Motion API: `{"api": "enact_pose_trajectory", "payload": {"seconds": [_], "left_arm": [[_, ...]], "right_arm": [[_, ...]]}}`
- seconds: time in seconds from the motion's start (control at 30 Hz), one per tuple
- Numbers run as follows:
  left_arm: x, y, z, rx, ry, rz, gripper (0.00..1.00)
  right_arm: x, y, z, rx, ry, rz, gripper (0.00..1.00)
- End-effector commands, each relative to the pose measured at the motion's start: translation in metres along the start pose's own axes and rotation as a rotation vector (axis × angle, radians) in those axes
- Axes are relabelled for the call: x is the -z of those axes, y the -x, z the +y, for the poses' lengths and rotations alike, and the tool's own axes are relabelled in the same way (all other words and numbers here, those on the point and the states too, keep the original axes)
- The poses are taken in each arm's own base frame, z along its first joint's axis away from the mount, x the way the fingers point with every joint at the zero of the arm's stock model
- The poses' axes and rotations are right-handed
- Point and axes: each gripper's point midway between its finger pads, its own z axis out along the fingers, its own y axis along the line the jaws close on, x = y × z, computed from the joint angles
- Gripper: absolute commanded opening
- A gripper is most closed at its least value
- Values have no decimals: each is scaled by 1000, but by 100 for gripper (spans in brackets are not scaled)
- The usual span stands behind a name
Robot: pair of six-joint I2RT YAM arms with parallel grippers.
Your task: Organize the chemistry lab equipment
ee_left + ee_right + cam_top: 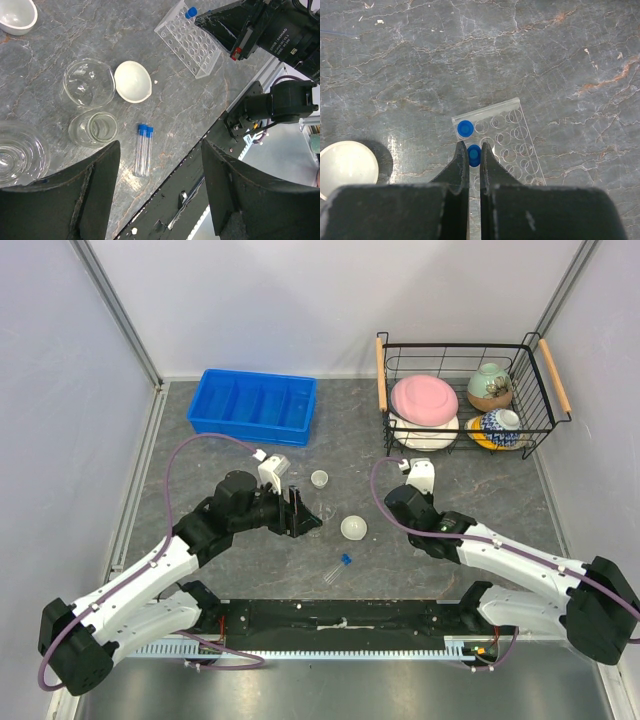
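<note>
Right claw (473, 146): pinching one tube (474, 156) over one rack (515, 145); second tube (465, 128) slotted just ahead, bare table (520, 50) beyond. Left claw (160, 145): spread; two loose tubes (144, 150) just ahead, table's edge close right.

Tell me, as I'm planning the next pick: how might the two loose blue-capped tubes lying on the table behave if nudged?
Lying on their round sides, the tubes would probably roll. Clear and slim, they likely feel light and slippery.
</note>
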Motion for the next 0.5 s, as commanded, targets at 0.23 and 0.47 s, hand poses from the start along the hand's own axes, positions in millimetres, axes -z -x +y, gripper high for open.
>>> {"api": "enact_pose_trajectory", "payload": {"seconds": [0.23,0.47], "left_arm": [[0,4,0,-54,8,-23,72],[-1,3,1,-55,11,-18,72]], "right_arm": [[-5,-2,4,-37,-21,-14,0],[-6,-4,3,-35,-25,-10,8]]}}
